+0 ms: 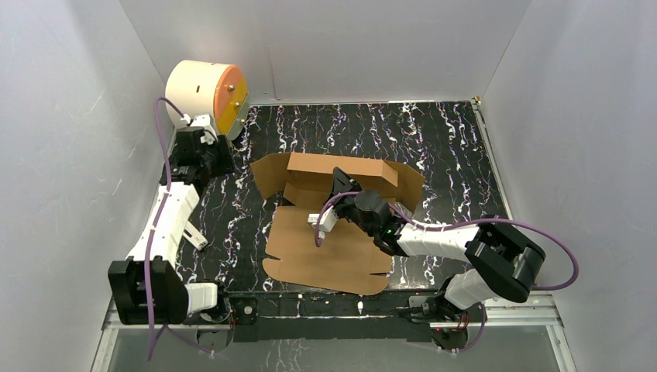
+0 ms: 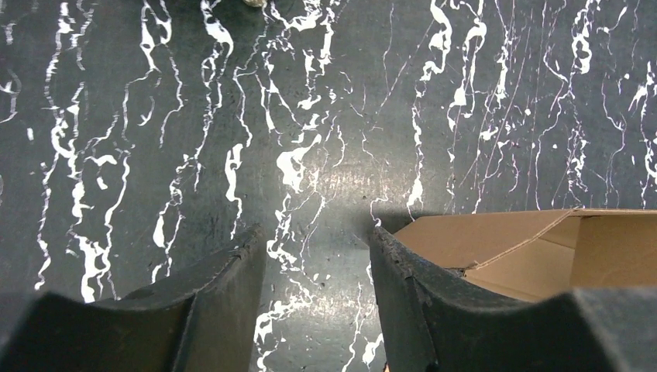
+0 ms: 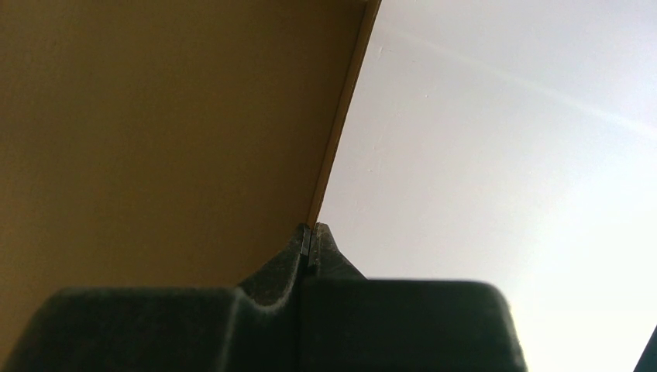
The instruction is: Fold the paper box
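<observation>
The paper box [image 1: 325, 252] is a brown cardboard sheet lying mid-table. Its front panel lies flat, and its rear panels and side flaps [image 1: 364, 167] are raised. My right gripper [image 1: 338, 180] is shut, with its tips at the inner face of the raised rear part. In the right wrist view the closed tips [image 3: 311, 229] meet the edge of a cardboard panel [image 3: 155, 139] that fills the left. My left gripper [image 1: 215, 166] is open and empty, well above the table just left of the box. In the left wrist view [image 2: 314, 240] a cardboard flap [image 2: 542, 248] shows behind the right finger.
A cream cylinder with an orange face [image 1: 205, 94] stands at the back left corner, just behind the left wrist. White walls enclose the black marbled table [image 1: 449, 155] on three sides. A purple cable [image 1: 542, 232] loops off the right arm.
</observation>
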`<state>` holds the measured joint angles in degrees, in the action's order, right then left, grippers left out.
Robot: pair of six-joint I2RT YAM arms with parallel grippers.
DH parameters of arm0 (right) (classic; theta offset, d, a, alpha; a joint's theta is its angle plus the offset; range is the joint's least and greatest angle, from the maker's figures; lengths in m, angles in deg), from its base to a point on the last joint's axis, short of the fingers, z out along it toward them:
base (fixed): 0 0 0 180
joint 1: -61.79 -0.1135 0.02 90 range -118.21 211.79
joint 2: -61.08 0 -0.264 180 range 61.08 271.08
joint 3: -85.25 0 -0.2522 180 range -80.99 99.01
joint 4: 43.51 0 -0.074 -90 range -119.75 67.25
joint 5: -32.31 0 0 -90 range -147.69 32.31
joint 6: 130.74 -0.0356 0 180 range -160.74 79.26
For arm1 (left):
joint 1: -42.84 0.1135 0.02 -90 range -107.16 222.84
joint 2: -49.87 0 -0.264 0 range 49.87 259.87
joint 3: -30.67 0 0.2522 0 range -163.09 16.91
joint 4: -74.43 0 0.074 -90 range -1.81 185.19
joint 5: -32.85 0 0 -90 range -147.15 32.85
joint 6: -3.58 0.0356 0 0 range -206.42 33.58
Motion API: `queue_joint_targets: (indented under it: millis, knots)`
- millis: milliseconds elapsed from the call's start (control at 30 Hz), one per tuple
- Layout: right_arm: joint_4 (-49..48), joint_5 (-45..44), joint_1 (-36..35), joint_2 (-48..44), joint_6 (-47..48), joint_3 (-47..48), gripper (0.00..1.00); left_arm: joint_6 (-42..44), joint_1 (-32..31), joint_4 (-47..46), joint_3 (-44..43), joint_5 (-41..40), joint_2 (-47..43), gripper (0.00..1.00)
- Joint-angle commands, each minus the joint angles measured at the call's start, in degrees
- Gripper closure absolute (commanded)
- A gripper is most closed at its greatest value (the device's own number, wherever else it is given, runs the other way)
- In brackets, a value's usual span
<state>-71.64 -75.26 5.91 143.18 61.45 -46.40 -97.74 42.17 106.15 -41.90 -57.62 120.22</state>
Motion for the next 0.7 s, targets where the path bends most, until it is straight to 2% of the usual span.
queue_joint_targets:
  millis: [0, 233, 400, 667]
  knots:
    - [-0.3, 0.6, 0.3, -1.8, 0.9, -0.3, 1.00, 3.9, 0.6, -2.3, -2.7, 7.2, 3.5, 0.49]
    - [-0.6, 1.0, 0.3, -2.0, 0.9, -0.5, 1.00, 5.5, 0.6, -6.4, -3.6, 18.3, 10.9, 0.45]
    - [-0.7, 1.2, 0.4, -2.1, 0.6, -0.3, 1.00, 3.2, 0.6, -10.3, -3.2, 27.2, 14.4, 0.43]
    - [-0.9, 1.3, 0.4, -1.9, 0.2, -0.3, 1.00, 1.1, 0.0, -14.6, 0.0, 33.7, 12.9, 0.43]
